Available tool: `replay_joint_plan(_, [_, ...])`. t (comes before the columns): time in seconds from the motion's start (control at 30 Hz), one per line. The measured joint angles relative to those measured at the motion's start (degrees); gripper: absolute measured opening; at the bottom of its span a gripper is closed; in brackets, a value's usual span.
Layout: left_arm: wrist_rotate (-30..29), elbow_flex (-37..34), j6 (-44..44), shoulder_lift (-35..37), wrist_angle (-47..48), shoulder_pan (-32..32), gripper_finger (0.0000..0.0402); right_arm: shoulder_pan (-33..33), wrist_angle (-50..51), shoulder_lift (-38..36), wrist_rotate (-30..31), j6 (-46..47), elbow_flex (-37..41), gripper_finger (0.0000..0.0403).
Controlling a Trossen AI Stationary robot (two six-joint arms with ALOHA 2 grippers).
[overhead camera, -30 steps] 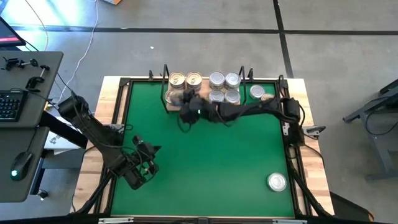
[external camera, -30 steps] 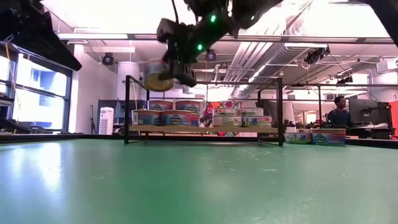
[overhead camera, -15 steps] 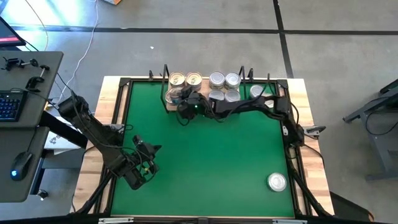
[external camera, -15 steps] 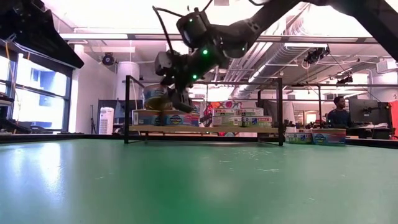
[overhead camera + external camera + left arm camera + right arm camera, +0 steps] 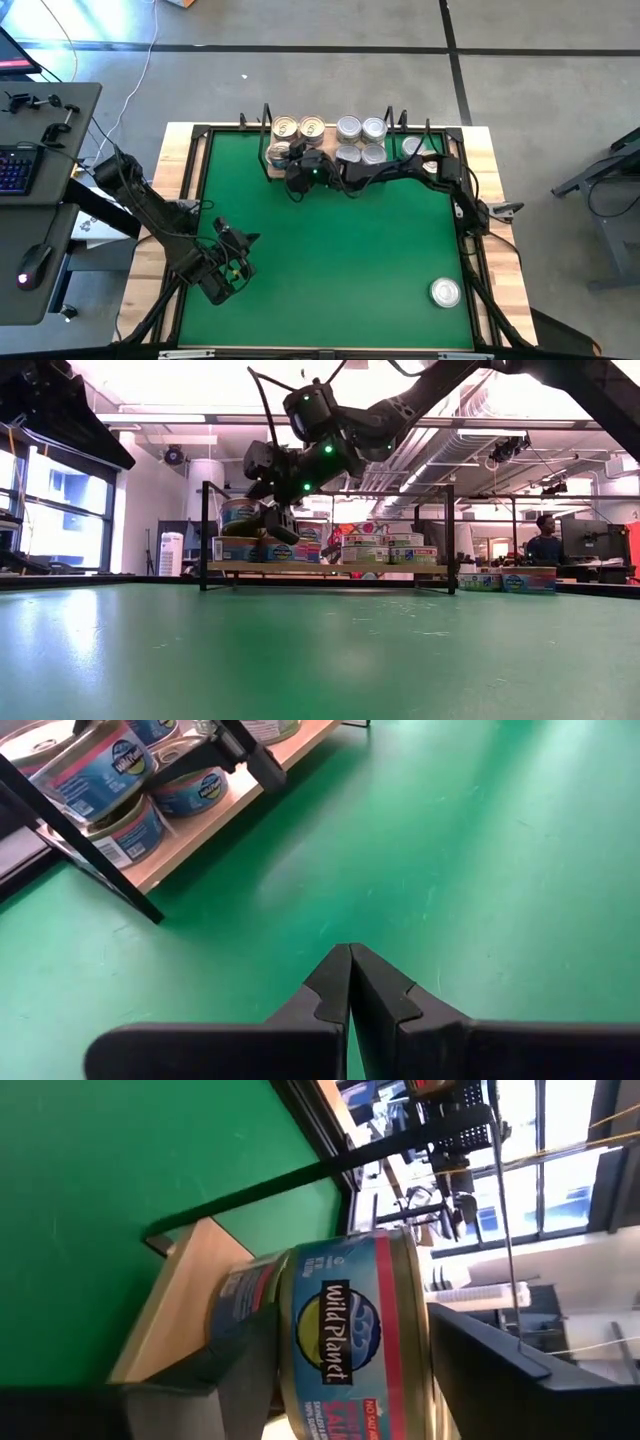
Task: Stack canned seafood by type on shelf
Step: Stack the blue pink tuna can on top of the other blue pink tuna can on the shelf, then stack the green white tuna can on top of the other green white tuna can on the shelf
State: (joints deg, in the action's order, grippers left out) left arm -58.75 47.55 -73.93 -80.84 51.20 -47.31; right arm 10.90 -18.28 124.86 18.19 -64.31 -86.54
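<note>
The shelf [image 5: 330, 568], a wooden board with black wire uprights, stands at the mat's far edge. It carries gold-lidded tins [image 5: 312, 128] on its left and silver-lidded tins [image 5: 361, 128] on its right. At its near left corner a gold-lidded tin [image 5: 240, 513] sits tilted on another tin [image 5: 237, 548]. My right gripper [image 5: 288, 160] is at this upper tin, rolled on its side. One finger [image 5: 500, 1370] is at lid height, and the other [image 5: 235, 1375] is lower, in front of the lower tin. My left gripper [image 5: 350, 960] hangs shut over the mat's near left. My right gripper reaches almost level from the table's right toward the upper tin [image 5: 355, 1340]. Its fingers bracket the tin's lid side and bottom side. Whether either finger touches the tin, I cannot tell. The tin rests tilted on the lower tin.
A loose silver-lidded tin [image 5: 445, 292] lies on the green mat [image 5: 330, 250] at the near right. Another tin [image 5: 413, 148] sits to the right of the shelf. A black frame borders the mat. A person [image 5: 545, 540] sits in the room beyond.
My right gripper has come down and toward the table's far left edge with the gold-lidded tin. The tin hung tilted above the shelf a second ago. It now sits tilted on the lower tin at the shelf's near left corner.
</note>
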Motion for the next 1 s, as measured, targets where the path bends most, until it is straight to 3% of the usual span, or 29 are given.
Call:
replay_joint_plan(0.63, [0.1,0.0,-0.4,0.0,-0.6,0.0,0.0,0.1,2.8,0.0,-4.9,6.9,-4.3,0.0241])
replay_joint_plan(1.0, [0.8,0.0,-0.4,0.0,-1.4,0.0,0.0,-0.9,4.6,0.0,1.0,7.5,-8.1,0.0241])
